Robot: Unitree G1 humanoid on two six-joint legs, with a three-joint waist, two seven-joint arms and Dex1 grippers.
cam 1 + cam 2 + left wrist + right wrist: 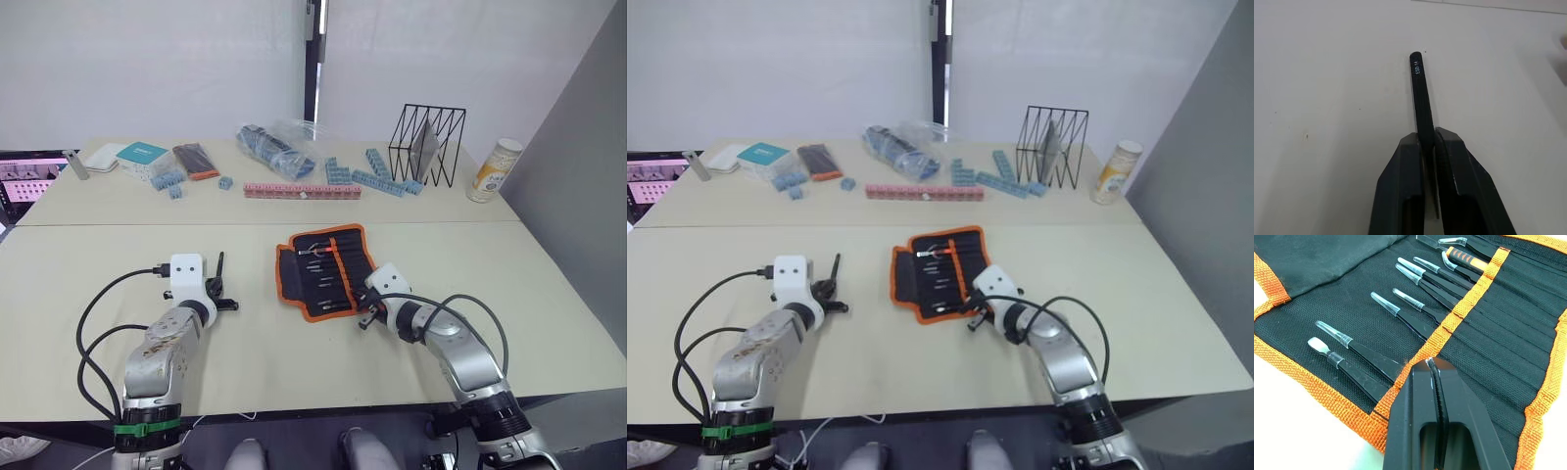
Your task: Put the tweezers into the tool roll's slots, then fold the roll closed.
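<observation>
The left tool [1429,142] was the nearest thing: its two black fingers were pressed narrow on one slim black tweezer [1420,93], which stuck out forward from between them over the bare pale bench [1327,98]. The tweezer had a rounded end with small white letters on it.

The right tool [1432,369] had its fingers almost together, and a thin dark line with a pale tip [1428,363] showed between them. It pressed on the near end of the orange centre strip [1464,303] of the tool roll [328,266], which lay open and flat on the bench, just ahead of this tool and well apart from the left tool.

The roll was of black woven fabric with rough orange trim along its edge. On the right tool's side of the strip ran a row of narrow slots [1508,333]. On the other side several slim black tools with clear plastic tip covers [1386,303] lay side by side, their ends tucked under the strip. One of them had an orange and black handle [1464,258].

Far ahead of both tools stood a black wire rack [428,145] and a cylindrical can [493,170].
</observation>
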